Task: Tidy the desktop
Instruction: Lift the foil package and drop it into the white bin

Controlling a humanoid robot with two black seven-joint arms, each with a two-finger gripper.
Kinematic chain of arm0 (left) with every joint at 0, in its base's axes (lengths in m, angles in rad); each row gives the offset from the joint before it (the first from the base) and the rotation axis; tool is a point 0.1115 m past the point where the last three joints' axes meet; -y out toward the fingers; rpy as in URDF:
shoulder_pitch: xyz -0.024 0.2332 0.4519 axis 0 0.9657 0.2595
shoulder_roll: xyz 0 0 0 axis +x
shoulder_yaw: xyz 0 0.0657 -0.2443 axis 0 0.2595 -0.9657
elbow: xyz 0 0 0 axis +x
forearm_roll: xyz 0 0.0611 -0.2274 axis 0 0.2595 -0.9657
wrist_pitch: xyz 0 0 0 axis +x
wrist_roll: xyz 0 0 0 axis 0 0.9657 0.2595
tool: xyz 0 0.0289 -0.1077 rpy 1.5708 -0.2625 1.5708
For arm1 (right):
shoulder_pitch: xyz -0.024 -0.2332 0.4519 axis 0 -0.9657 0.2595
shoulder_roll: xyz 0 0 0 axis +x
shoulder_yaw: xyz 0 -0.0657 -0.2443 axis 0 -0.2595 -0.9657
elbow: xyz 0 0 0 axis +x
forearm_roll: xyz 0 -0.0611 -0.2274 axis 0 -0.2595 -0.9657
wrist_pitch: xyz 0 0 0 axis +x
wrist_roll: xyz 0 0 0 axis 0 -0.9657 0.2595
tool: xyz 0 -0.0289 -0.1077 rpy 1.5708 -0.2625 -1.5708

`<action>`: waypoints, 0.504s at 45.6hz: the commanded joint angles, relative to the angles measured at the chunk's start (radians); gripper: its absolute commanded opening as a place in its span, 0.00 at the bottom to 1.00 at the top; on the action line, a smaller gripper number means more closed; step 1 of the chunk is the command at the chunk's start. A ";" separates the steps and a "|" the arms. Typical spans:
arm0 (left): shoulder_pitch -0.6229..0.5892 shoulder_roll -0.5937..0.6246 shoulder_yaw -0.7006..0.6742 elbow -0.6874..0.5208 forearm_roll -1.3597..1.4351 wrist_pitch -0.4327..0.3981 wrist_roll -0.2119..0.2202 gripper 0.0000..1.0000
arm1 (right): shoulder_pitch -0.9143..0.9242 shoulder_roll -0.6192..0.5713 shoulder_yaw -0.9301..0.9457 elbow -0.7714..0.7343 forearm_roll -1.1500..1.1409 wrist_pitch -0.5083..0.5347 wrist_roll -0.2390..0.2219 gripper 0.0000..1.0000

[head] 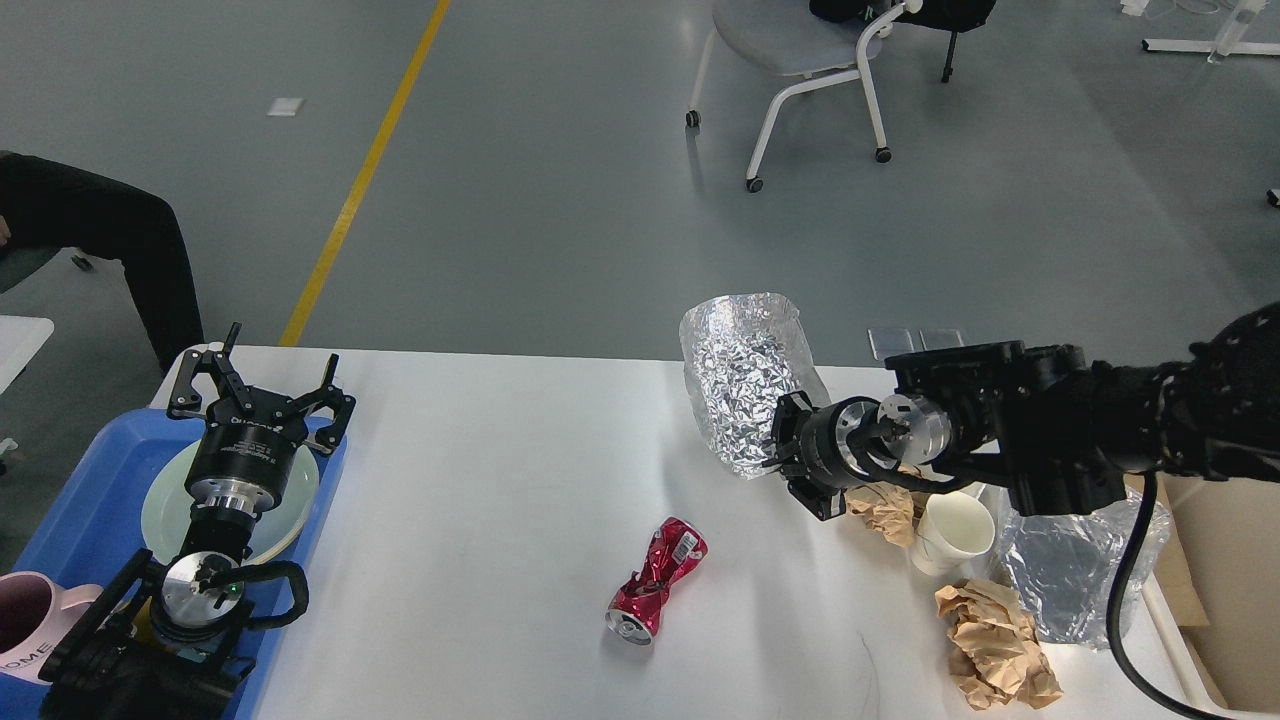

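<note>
The white desktop (480, 480) fills the lower half of the head view. My right gripper (785, 455) is shut on the lower edge of a crumpled silver foil sheet (742, 375) and holds it up off the desktop, right of centre. A crushed red can (655, 580) lies on the desktop below it. My left gripper (262, 392) is open and empty, hovering over a pale plate (160, 510) in the blue tray (90, 500) at the left.
A white paper cup (950, 532), crumpled brown paper (995, 645) and another foil piece (1075, 570) lie at the right. A beige bin (1225, 590) stands at the right edge. A pink mug (30, 625) sits in the tray. A chair (800, 60) stands beyond the desktop.
</note>
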 commanded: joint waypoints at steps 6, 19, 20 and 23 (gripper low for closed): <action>0.001 -0.001 0.000 0.000 0.000 0.000 0.001 0.96 | 0.448 -0.020 -0.370 0.297 -0.008 0.142 -0.002 0.00; 0.001 0.001 0.000 0.000 0.000 0.000 0.000 0.96 | 0.842 -0.086 -0.635 0.508 -0.348 0.506 0.008 0.00; 0.001 -0.001 0.000 0.000 0.000 0.000 0.000 0.96 | 0.873 -0.086 -0.657 0.528 -0.373 0.517 0.010 0.00; 0.001 0.001 0.000 0.000 0.000 0.000 0.000 0.96 | 0.953 -0.086 -0.707 0.582 -0.431 0.561 0.010 0.00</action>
